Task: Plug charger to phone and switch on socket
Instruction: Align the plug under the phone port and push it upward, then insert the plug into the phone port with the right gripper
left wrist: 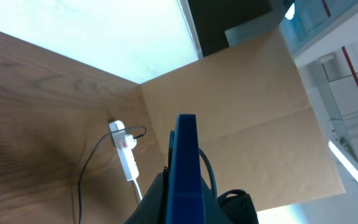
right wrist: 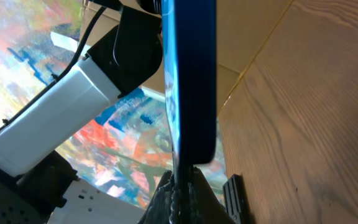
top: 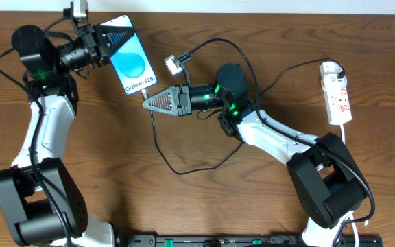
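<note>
The phone [top: 134,65], bright blue screen up, is lifted at the back left, and my left gripper [top: 117,36] is shut on its top end. The left wrist view shows the phone [left wrist: 186,165] edge-on between the fingers. My right gripper [top: 147,101] sits at the phone's lower edge, shut on the plug tip of the charger [top: 158,140], whose thin black cable loops over the table. In the right wrist view the plug tip rises from the shut gripper [right wrist: 183,194] to the phone's bottom end [right wrist: 191,81]. The socket [top: 338,92] lies at the far right, also visible in the left wrist view [left wrist: 127,155].
My right gripper's small grey wrist camera is just right of the phone, with a black cable arching from it back along the right arm. The socket's white cord [top: 347,134] runs down behind the right arm. A cardboard wall [left wrist: 241,106] stands beyond the table.
</note>
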`<state>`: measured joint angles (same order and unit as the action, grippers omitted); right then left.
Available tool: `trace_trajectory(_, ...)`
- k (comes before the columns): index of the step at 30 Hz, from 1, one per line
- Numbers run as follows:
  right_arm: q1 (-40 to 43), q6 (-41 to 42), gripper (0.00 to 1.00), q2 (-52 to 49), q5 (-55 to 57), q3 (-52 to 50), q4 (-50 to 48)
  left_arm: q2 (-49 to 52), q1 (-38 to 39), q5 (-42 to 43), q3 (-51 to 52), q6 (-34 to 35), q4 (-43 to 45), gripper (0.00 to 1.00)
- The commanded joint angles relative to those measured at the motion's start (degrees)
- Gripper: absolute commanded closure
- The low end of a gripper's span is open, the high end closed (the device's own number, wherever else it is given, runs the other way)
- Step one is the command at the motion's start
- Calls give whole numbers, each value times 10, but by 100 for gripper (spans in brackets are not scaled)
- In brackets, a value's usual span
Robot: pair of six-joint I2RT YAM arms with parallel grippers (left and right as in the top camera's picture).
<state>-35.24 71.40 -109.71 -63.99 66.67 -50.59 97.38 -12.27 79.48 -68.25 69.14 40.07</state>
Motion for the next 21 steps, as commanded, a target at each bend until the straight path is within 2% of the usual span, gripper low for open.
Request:
trace_trajectory(1,7,8,99,-2,60,4,-2,-16,23,39,-10,-9,3,92)
trace_trajectory(21,8,8,99,-2,68,4,-2,-16,24,70,-10,-21,3,92)
